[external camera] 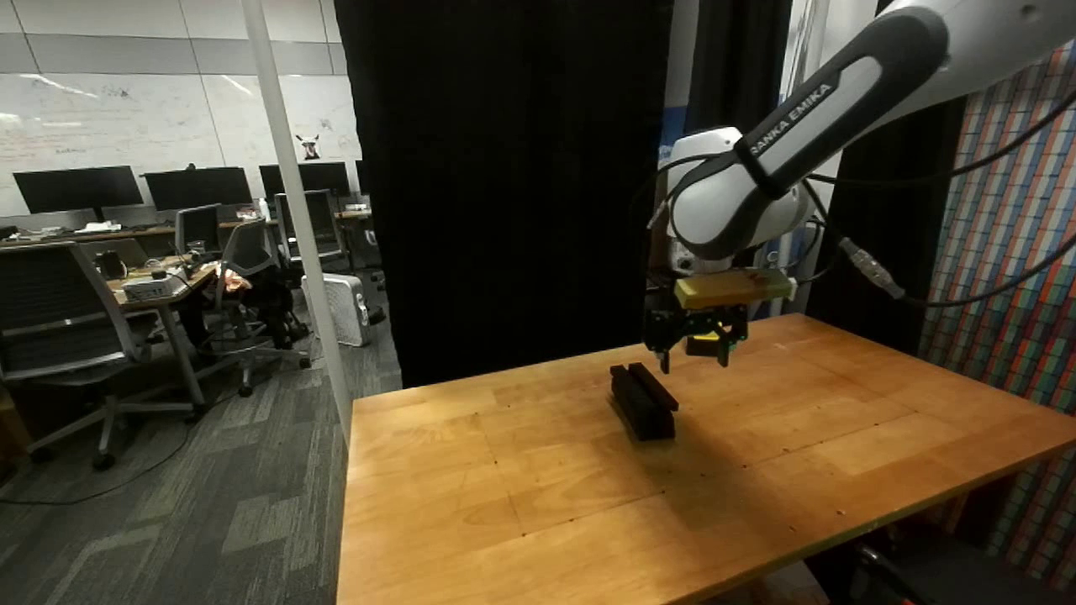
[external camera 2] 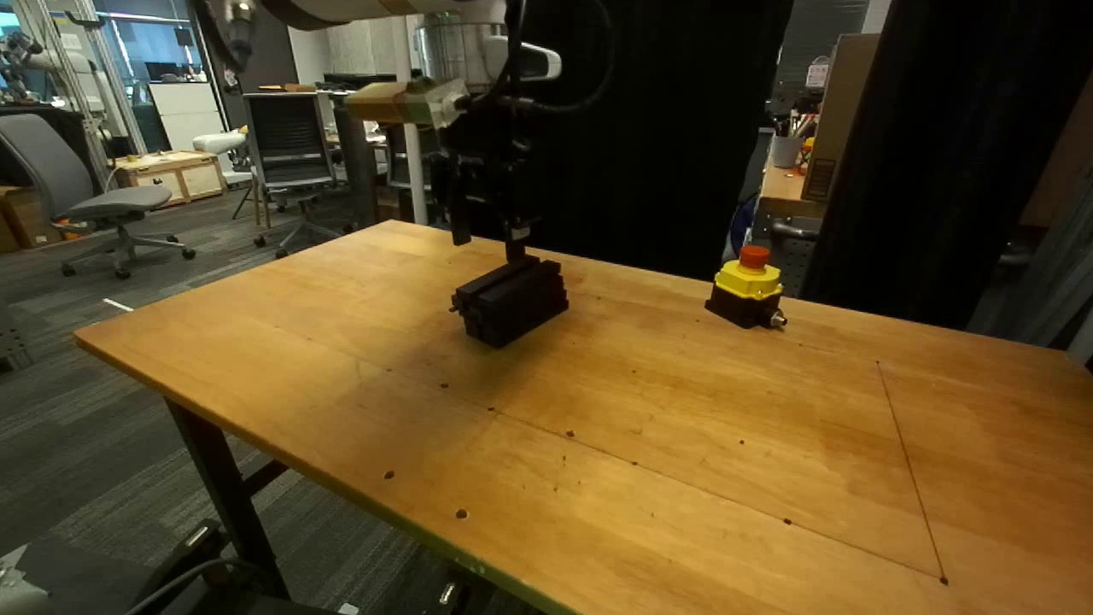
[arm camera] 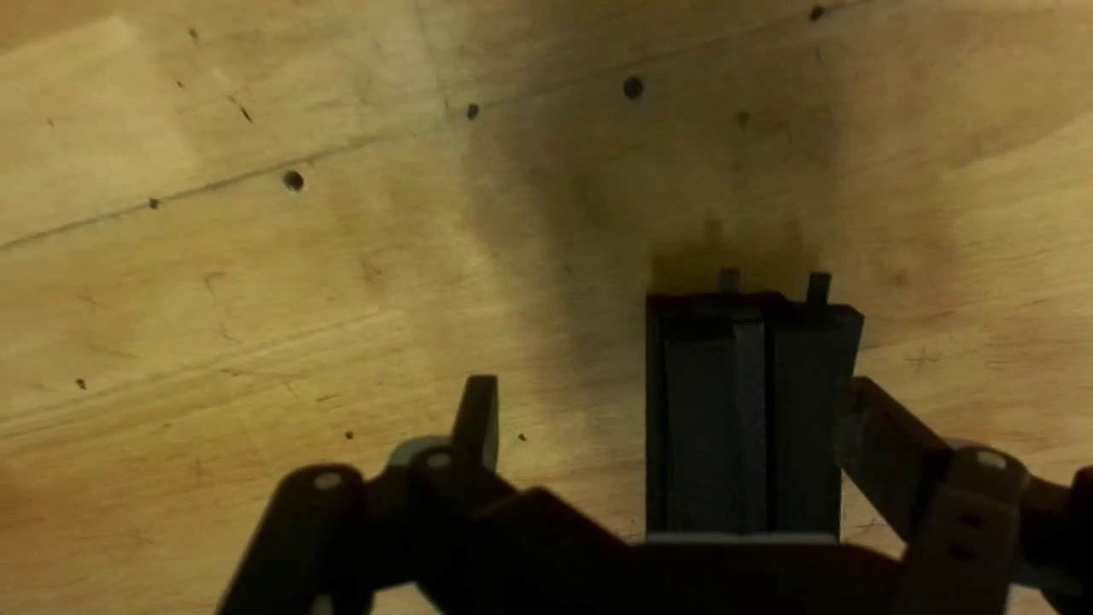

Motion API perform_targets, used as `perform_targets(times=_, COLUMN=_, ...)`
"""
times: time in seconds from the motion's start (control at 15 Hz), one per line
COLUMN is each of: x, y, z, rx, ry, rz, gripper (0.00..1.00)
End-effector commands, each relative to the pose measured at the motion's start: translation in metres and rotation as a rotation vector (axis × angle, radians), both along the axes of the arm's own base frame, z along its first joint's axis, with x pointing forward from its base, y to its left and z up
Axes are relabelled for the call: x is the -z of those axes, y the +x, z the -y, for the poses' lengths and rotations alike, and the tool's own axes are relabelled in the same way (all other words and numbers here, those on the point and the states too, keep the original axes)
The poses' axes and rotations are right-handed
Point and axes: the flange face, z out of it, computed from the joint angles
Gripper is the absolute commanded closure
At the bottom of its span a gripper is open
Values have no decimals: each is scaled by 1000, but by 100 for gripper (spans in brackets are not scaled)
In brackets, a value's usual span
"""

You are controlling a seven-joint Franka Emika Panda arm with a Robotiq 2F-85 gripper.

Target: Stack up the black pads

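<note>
- In an exterior view, the black pads [external camera: 646, 407] are on the table [external camera: 504, 470], gathered in one compact pile. Their dark edges melt together, so I cannot count them. An upper pad [external camera: 654, 386] seems to sit a little to one side — this deserves care.
- I judge that the stacking is well advanced, and that the step now is either to leave the pile or to align it; which one, I cannot tell.
- For leaving well, it would be better to lift straight up before any turn, because a sideways move could drag the upper pad.
- The jaws are spread wide here and hold nothing; the nearest fingertip looks just apart from the pile.
- In an exterior view, the pile [external camera 2: 508, 299] lies below the jaws, and one fingertip meets its top edge only in line of sight, perhaps. The emergency-stop button [external camera 2: 747, 290] is well apart.
- In the wrist view, two pads [arm camera: 803, 410] show their long faces side by side. For aligning, the jaws should first be centred, one finger outside each long side, then closed gently.
- Now they are off-centre: one finger [arm camera: 480, 418] is over the wood, the other [arm camera: 888, 453] overlaps a pad's outer edge — no pad is gripped.
</note>
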Motion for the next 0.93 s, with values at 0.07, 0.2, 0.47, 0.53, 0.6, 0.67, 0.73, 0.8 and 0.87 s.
perform_targets(times=0.07, x=-24, y=-83, z=0, rx=3, ry=-30, rz=65, gripper=0)
perform_targets(times=0.2, x=-30, y=-111, z=4, rx=-15, ry=-36, rz=67, gripper=0)
perform_targets(times=0.47, x=-75, y=-143, z=20, rx=-61, ry=-32, rz=61, gripper=0)
perform_targets(times=0.53, x=-85, y=-156, z=25, rx=-73, ry=-34, rz=63, gripper=0)
perform_targets(times=0.6, x=-100, y=-167, z=29, rx=-88, ry=-37, rz=70, gripper=0)
perform_targets(times=0.67, x=-114, y=-179, z=34, rx=-101, ry=-39, rz=78, gripper=0)
perform_targets(times=0.73, x=-127, y=-192, z=39, rx=-111, ry=-41, rz=82, gripper=0)
perform_targets(times=0.8, x=-133, y=-210, z=42, rx=-120, ry=-41, rz=89, gripper=0)
perform_targets(times=0.87, x=-136, y=-225, z=45, rx=-127, ry=-42, rz=91, gripper=0)
